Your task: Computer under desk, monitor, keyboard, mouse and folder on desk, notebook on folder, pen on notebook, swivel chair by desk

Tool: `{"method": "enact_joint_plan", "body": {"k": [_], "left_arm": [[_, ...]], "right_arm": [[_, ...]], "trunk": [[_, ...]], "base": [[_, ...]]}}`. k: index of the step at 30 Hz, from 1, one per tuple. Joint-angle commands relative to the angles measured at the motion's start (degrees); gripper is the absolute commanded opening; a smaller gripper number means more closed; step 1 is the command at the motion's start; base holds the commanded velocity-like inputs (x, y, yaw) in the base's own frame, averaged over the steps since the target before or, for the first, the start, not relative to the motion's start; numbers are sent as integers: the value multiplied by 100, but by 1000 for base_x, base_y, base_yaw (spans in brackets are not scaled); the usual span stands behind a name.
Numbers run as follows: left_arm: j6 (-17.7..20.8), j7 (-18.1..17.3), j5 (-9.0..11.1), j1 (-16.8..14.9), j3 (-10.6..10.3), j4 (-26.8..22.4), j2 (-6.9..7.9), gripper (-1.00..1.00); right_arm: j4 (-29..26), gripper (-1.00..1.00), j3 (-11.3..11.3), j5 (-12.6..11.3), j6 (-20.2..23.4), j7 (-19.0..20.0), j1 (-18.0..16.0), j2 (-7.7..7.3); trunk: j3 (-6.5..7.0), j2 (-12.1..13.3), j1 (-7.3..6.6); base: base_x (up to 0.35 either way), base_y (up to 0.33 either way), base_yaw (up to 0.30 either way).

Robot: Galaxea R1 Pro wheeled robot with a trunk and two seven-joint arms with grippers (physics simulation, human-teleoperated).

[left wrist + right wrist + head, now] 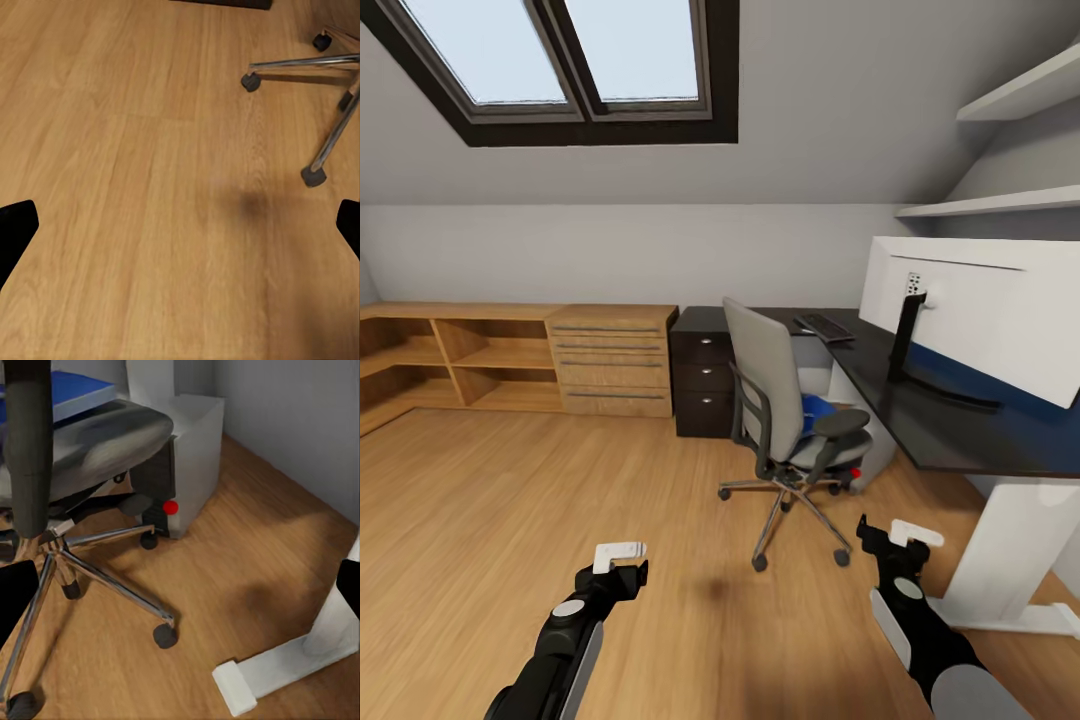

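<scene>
The grey swivel chair [780, 400] stands on the wood floor in front of the black desk [960, 440], with the blue folder [820, 408] lying on its seat. The monitor [980, 310] stands on the desk with its pale back toward me, and the keyboard [823, 327] lies further along. The grey computer [191, 450] sits under the desk behind the chair [82, 442]. My left gripper [622, 560] [180, 225] hangs open over bare floor. My right gripper [895, 535] [180, 592] is open, low beside the chair base. I cannot make out the mouse, notebook or pen.
The desk's white leg and foot [1000, 570] [277, 671] stand just right of my right arm. A black drawer unit [703, 375], a wood drawer chest [615, 360] and low wood shelves [460, 360] line the back wall. Wood floor stretches to the left.
</scene>
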Motion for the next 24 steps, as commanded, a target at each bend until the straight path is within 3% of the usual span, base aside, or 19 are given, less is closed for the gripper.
{"method": "enact_joint_plan", "body": {"k": [1, 7, 10, 14, 21, 24], "left_arm": [[30, 4, -20, -1, 5, -8, -4, 100], [31, -6, 10, -2, 5, -7, -10, 100], [24, -5, 16, -3, 5, -7, -12, 100], [11, 1, 3, -3, 5, -3, -12, 100], [-2, 34, 40, 6, 37, -126, -53, 100], [20, 38, 29, 6, 54, -224, -40, 100]], "right_arm": [[4, 100, 9, -60, -98, -1, -4, -1], [-12, 100, -1, -57, -948, -14, 4, 18], [-29, 100, -2, -41, -1119, -16, 12, 20], [-33, 100, -2, 58, -1292, -16, 20, 24], [136, 100, 20, 169, -1415, -28, 12, 252], [86, 100, -5, 143, -1319, -26, 13, 200]], "trunk": [[-6, -2, 2], [-6, -2, 2], [-6, -2, 2], [-6, -2, 2], [-132, -283, 155], [-186, -404, 221]], "base": [[228, 0, 0], [70, 0, 0], [7, 0, 0], [1, 0, 0], [0, 0, 0], [0, 0, 0]]}}
